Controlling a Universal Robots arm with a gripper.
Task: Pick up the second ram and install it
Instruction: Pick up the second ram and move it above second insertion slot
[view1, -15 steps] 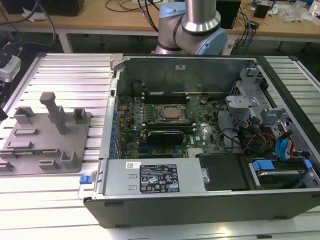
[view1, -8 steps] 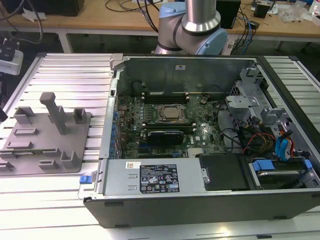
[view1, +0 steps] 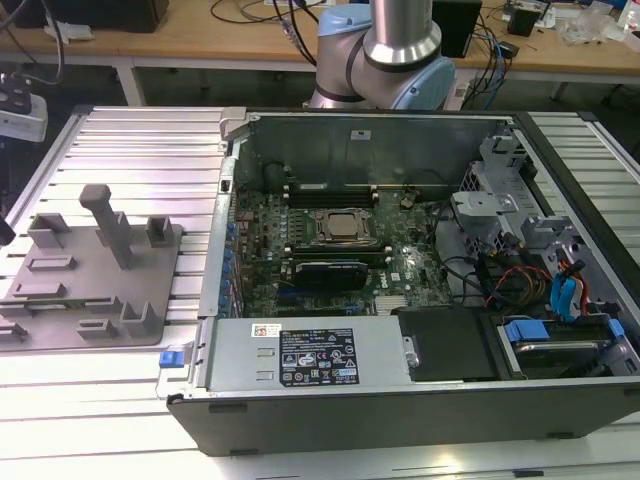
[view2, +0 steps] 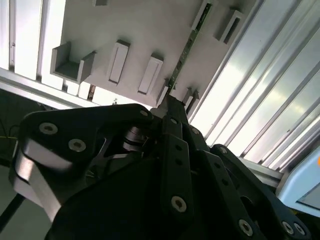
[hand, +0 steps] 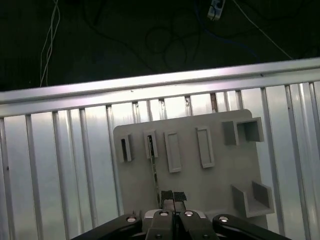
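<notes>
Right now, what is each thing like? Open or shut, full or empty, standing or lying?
computer case: lying flat, side open, insides showing.
holder tray: flat on the ribbed table, its other slots in the first wrist view empty.
second ram: standing on edge in a tray slot, not installed.
gripper: over the tray, by one end of the ram.

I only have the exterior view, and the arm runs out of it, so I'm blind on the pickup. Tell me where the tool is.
Observer: In the first wrist view the tool hangs above the grey holder tray.
Operator: Report what sits in that tray.
Observer: In the second wrist view the second ram stands on edge in one slot, a thin green strip.
Operator: Say how it lies to the tool.
Observer: In the first wrist view its near end lies right by the tool; whether they touch I cannot tell.
</notes>
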